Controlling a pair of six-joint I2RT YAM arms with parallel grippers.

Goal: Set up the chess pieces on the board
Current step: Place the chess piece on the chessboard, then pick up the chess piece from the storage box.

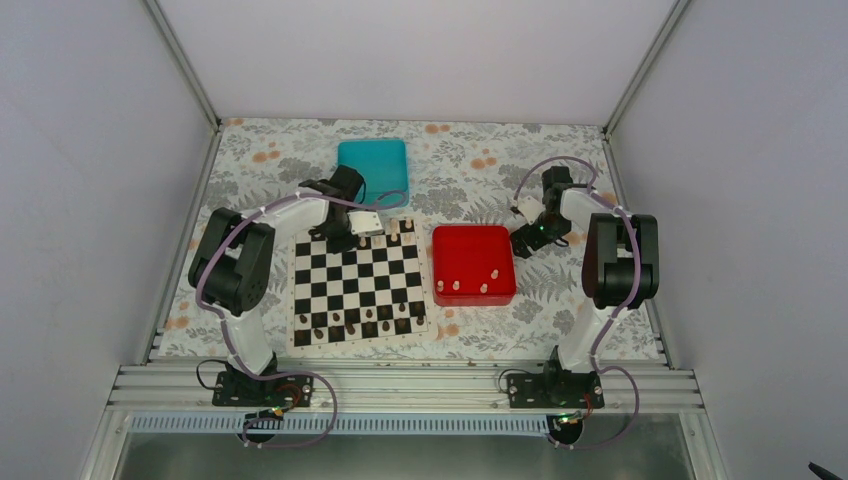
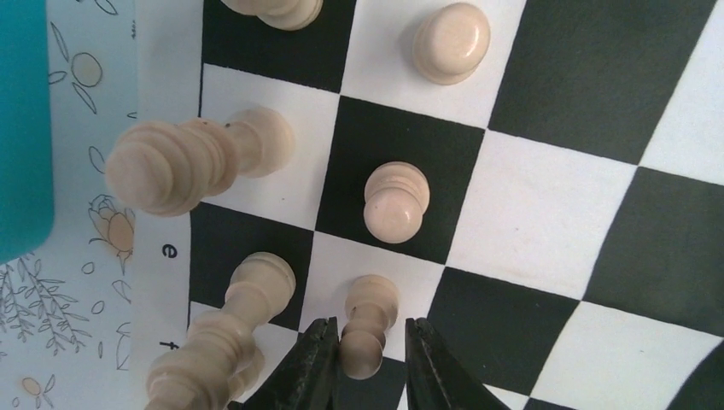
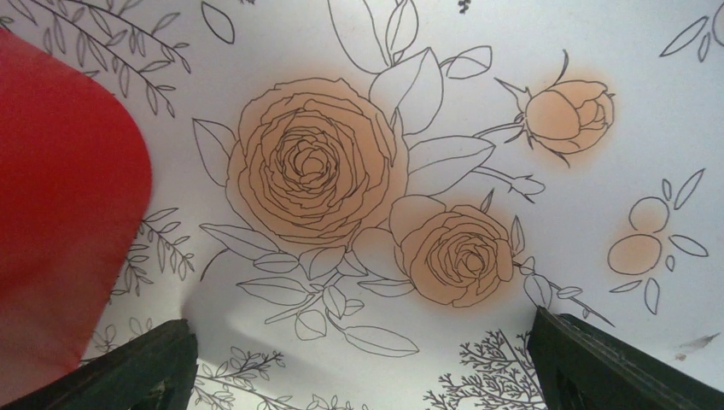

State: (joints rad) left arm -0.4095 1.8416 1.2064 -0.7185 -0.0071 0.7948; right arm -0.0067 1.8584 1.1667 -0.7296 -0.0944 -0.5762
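The black-and-white board (image 1: 360,285) lies left of centre. My left gripper (image 1: 338,240) hovers over its far edge. In the left wrist view the gripper (image 2: 369,329) is open, its jaws straddling a standing cream pawn (image 2: 370,312): the left finger touches the pawn's head, the right finger stands a little apart. More cream pieces stand nearby: two pawns (image 2: 394,201) (image 2: 450,41) and tall pieces (image 2: 183,162) (image 2: 230,342) on the edge row. My right gripper (image 1: 522,243) is open and empty over the floral cloth (image 3: 363,359), beside the red tray (image 3: 60,205).
The red tray (image 1: 473,250) right of the board holds several cream pieces (image 1: 470,283). A teal box (image 1: 372,165) stands behind the board. Dark brown pieces (image 1: 350,322) fill the board's near rows. Grey walls close in the table on three sides.
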